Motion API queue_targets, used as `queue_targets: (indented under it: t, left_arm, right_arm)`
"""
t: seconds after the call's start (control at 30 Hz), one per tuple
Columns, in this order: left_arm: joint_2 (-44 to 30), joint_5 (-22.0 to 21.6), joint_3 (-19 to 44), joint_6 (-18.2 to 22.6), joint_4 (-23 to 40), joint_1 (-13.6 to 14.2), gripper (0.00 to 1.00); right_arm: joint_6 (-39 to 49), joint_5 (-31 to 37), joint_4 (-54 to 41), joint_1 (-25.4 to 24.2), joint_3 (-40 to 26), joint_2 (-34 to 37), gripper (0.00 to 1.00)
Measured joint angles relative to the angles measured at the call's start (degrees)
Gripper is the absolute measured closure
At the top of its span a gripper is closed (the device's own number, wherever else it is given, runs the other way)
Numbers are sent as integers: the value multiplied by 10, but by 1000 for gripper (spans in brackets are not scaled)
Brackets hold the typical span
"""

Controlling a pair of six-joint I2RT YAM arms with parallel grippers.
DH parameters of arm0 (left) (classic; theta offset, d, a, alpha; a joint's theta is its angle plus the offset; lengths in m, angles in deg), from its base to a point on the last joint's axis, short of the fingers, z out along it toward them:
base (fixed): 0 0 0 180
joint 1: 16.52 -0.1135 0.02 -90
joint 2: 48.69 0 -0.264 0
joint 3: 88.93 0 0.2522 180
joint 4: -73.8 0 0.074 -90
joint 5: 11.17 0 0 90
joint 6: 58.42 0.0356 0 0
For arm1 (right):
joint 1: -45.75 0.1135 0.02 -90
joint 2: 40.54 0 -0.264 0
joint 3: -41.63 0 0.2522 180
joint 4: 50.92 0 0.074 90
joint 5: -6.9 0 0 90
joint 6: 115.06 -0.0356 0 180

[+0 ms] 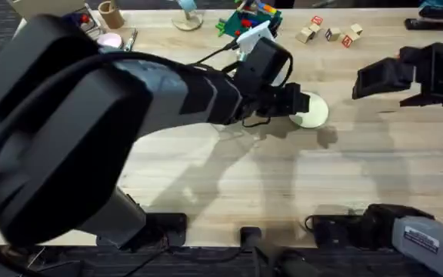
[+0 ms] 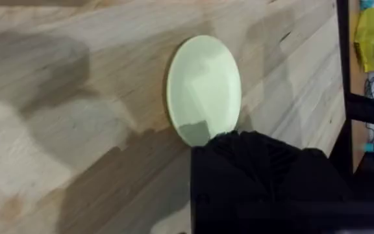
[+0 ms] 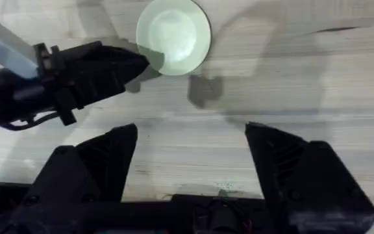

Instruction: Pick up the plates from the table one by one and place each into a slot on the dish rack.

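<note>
Nearest you in the overhead view, the left arm rises large and dark from its base and reaches across the middle of the desk (image 1: 206,177). Its left tool (image 1: 297,101) sits at the near rim of the cream plate (image 1: 312,110). The left wrist view shows the black fingers (image 2: 252,162) shut and overlapping the plate's edge (image 2: 203,91), but you cannot tell from these pictures whether they are already pinching the rim, so check before lifting.

The plate lies flat on the bare planks, roughly mid-desk and a little toward the right side. In the right wrist view it shows as a pale disc (image 3: 173,36) with the left tool's tip (image 3: 132,65) touching its edge.

Expect the plate to be light, stiff and smooth, probably slippery. Lying flat, it offers almost nothing to grip except the thin rim, so you will likely need one finger under the edge and one on top, or to tip it up first. A shallow pinch may let it swing or slide out once it is off the wood.

The right tool (image 1: 379,77) hangs over the right side of the desk, well apart from the plate, its fingers (image 3: 109,162) spread wide and holding nothing.

Farther back, along the far edge, stand a green toy-block board (image 1: 244,19) and some small wooden blocks (image 1: 329,32). I cannot make out the dish rack, so locate it before you carry.
</note>
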Motion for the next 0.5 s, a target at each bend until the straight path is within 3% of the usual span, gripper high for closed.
queue_targets:
  t: [0.5]
  left_arm:
    - [-36, 3, 0, 4, -42, 4, 960]
  right_arm:
    - [0, 0, 0, 0, 0, 0, 7]
